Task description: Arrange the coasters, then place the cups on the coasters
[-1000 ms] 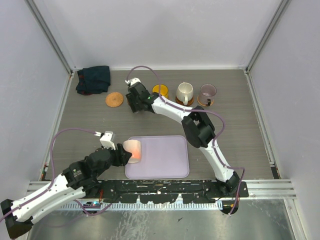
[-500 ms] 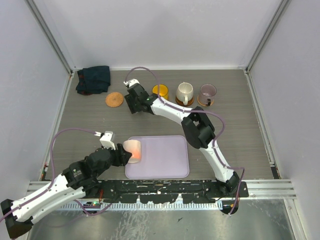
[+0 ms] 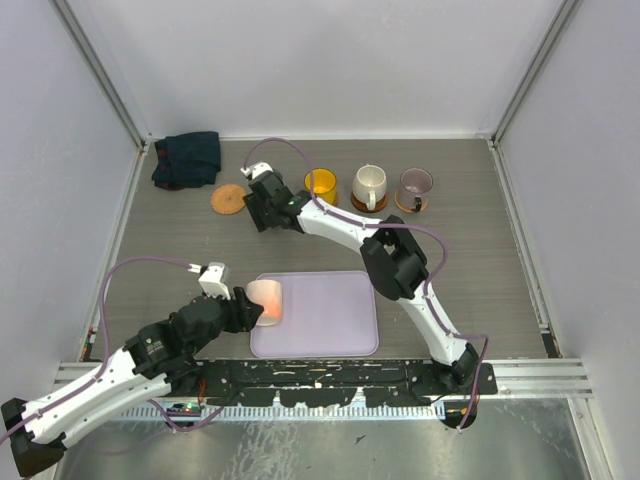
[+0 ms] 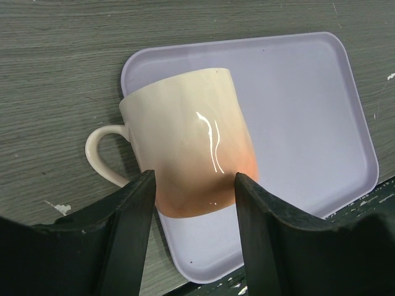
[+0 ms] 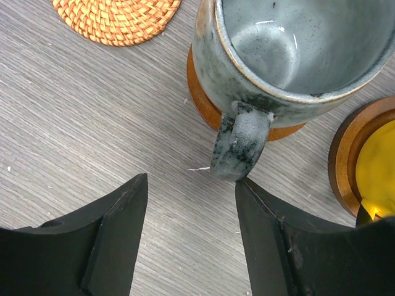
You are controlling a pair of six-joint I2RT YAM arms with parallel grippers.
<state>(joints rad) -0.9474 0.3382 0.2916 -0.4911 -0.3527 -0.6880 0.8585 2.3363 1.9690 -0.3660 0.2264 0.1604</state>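
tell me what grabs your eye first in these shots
The pale pink mug stands out, tilted onto its side over the left end of the lilac tray, with the left gripper part open at it. Next is the grey-green mug at the far side of the table, seated on a dark wood coaster. The right gripper is open just short of its handle, and a bare woven coaster lies beside it.

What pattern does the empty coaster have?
The coaster is orange-tan woven basketwork, clearest in the right wrist view.
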